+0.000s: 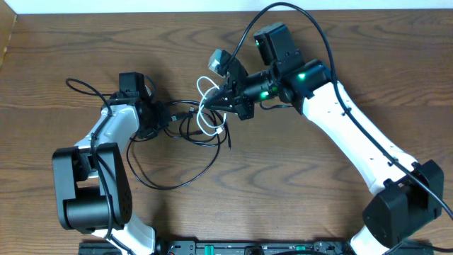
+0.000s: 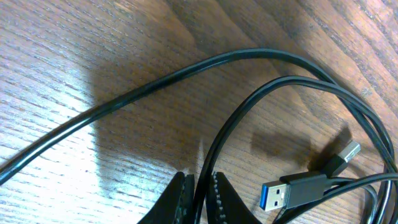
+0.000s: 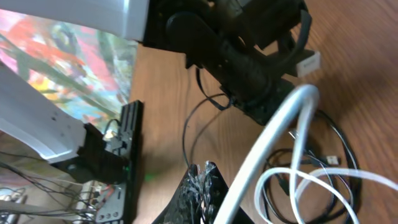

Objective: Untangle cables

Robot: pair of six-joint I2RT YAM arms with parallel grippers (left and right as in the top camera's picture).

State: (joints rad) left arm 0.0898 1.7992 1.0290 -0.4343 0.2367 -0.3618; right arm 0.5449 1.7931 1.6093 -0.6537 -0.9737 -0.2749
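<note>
Two cables, overhead: the black cable (image 1: 187, 131) lies near the middle of the table (image 1: 318, 198), a little toward its far edge, between the two grippers, and the white cable hangs above it from the right gripper.
Black cable, overhead: a bunched coil, with one wide loop swinging out toward the near edge.
White cable, overhead: a few small loops, their long axis running from far edge to near edge, overlapping the right side of the black coil.
Left gripper, overhead: the left gripper (image 1: 163, 113) points toward the right edge and meets the left side of the black coil.
Right gripper, overhead: the right gripper (image 1: 211, 103) points toward the left edge, with its tips in the middle of the white loops.
Left wrist, grip: the fingers (image 2: 183, 196) are clenched on one black strand, which runs away from them and curves right.
Left wrist, plugs: a flat plug (image 2: 278, 196) with a blue tongue lies just right of the fingers, pointing back toward them. A small plug (image 2: 349, 151) with a silver tip lies beyond it, pointing away.
Right wrist, grip: the fingers (image 3: 202, 183) are pressed together.
Right wrist, white cable: it rises in an arc from just right of the fingers, then loops down over the black strands. I cannot tell whether it is pinched.
</note>
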